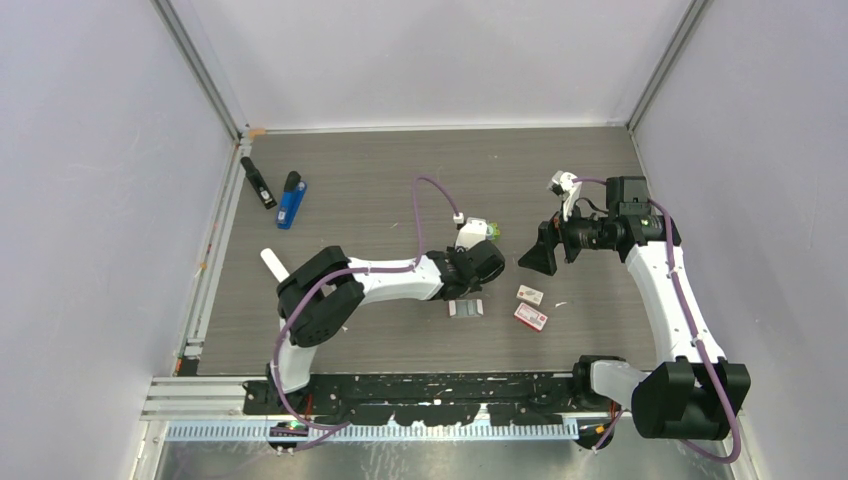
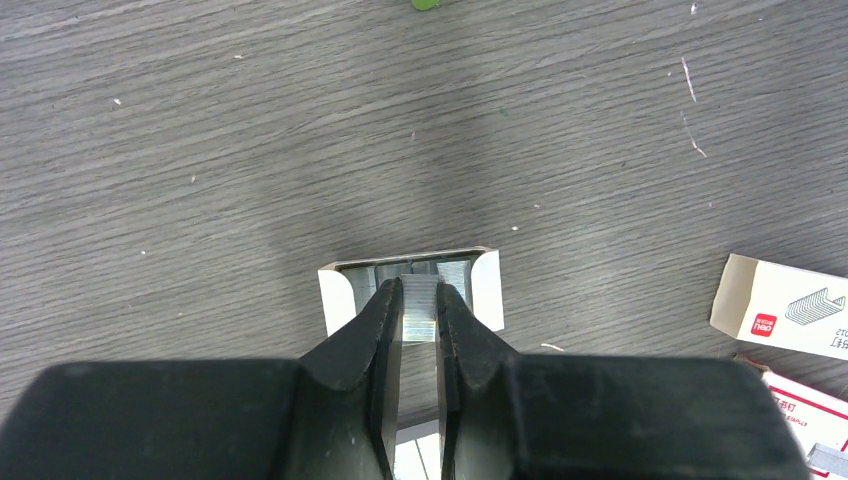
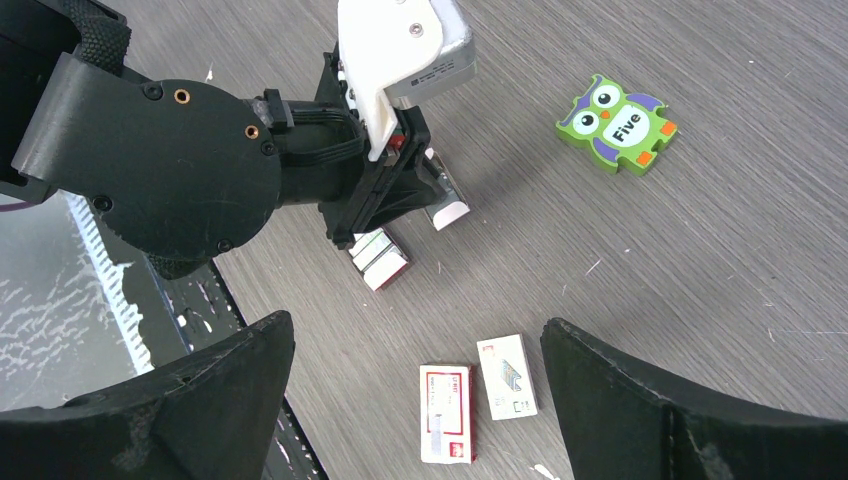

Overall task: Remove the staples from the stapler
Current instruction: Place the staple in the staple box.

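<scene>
Top view: the grey wood-grain surface is shown with both arms reaching over it. The left tool is held low over an open white box near the middle of the surface. The right tool is raised just to the right of it, and its jaws are spread wide with nothing between them.

Left wrist view: the staples are seen as silvery ribbed strips lying side by side in the open white box. The left tool is clenched to a narrow gap, and one strip of the staples is grasped between its black fingers while it lies in the box.

Right wrist view: the left tool is seen from the side, tip down on the box of staples. Two red-and-white boxes lie flat just beside each other, between the wide-set fingers of the right tool in this view and untouched. A green owl piece marked "Five" lies apart, beyond the left tool.

A black stapler and a blue stapler lie near each other at the far left of the surface, well apart from both tools.
</scene>
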You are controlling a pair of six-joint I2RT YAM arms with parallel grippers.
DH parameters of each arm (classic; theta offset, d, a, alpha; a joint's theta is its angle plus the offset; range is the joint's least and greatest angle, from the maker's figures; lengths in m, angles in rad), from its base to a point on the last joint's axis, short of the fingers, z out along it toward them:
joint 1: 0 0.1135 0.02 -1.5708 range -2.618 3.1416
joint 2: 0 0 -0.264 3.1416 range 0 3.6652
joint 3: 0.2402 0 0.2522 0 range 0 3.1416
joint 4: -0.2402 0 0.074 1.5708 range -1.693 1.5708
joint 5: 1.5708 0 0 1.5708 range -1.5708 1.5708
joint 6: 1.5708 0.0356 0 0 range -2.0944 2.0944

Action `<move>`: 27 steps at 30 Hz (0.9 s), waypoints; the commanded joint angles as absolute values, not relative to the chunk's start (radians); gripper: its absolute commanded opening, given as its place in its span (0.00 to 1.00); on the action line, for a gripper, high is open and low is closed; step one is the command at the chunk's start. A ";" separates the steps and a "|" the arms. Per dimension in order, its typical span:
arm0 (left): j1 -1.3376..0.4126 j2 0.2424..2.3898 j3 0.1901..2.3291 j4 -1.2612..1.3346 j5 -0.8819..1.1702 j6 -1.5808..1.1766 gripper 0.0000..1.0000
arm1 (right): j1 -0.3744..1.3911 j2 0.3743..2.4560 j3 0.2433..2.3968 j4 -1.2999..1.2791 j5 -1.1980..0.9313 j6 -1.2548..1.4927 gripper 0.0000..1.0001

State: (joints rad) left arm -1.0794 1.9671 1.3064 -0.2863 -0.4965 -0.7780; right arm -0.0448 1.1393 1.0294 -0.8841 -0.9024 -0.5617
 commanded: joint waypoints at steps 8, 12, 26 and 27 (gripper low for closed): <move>-1.076 1.960 1.333 -0.295 -0.505 -0.787 0.19 | -0.040 1.140 1.071 -1.086 -1.021 -0.832 0.97; -1.076 1.947 1.326 -0.295 -0.497 -0.796 0.22 | -0.040 1.141 1.071 -1.087 -1.023 -0.833 0.97; -1.075 1.864 1.313 -0.296 -0.470 -0.761 0.28 | -0.040 1.140 1.071 -1.088 -1.023 -0.833 0.97; -1.075 1.853 1.313 -0.296 -0.466 -0.748 0.28 | -0.040 1.141 1.071 -1.088 -1.023 -0.833 0.97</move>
State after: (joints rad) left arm -1.0786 1.9491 1.3064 -0.2970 -0.4713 -0.7792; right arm -0.0448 1.1393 1.0294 -0.8864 -0.9024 -0.5617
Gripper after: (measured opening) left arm 0.274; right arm 0.973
